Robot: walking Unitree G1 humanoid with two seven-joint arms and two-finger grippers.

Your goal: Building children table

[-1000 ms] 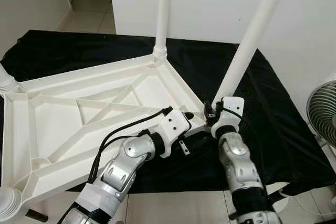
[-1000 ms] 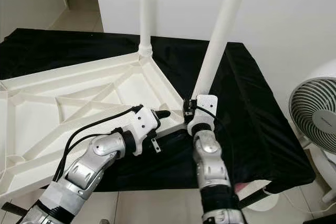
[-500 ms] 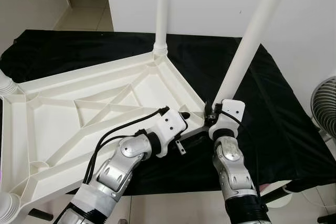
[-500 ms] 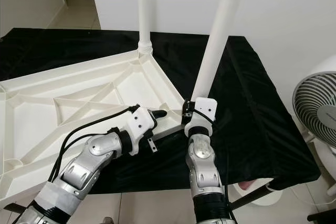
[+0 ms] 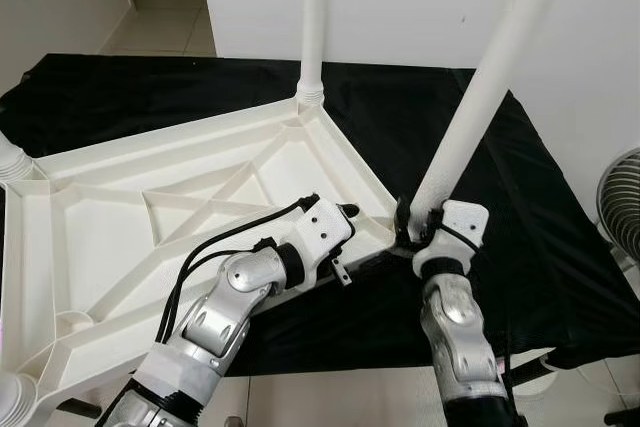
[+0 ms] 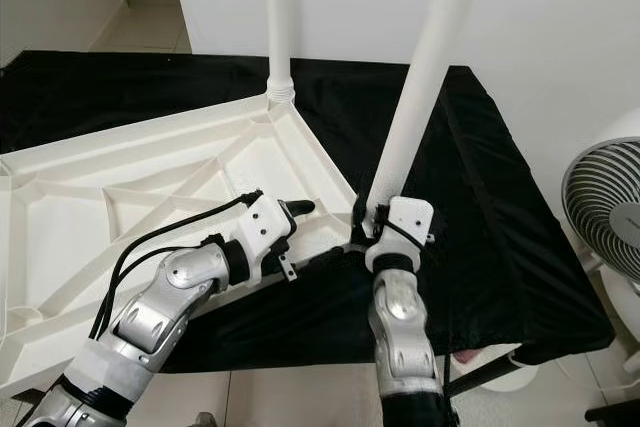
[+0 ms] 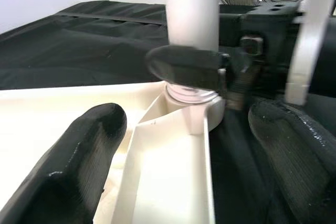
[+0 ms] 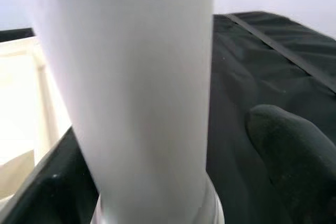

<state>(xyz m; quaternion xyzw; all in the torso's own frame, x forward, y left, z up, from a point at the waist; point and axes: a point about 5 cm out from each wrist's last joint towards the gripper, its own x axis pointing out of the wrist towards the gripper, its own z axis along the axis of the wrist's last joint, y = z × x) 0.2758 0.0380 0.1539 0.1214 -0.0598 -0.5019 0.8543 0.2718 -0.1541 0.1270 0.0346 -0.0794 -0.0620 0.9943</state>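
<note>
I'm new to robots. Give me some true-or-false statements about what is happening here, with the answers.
1. The white tabletop lies upside down on a black cloth. True.
2. The right gripper is at the base of the near leg. True.
3. The left gripper holds a screwdriver. False: its open fingers straddle the tabletop's rim.
4. A red chair stands beside the cloth. False: a white fan stands there.

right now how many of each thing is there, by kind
table tops: 1
table legs standing up: 4
black cloths: 1
fans: 1
robot hands: 2, left hand, right hand
total: 9
</note>
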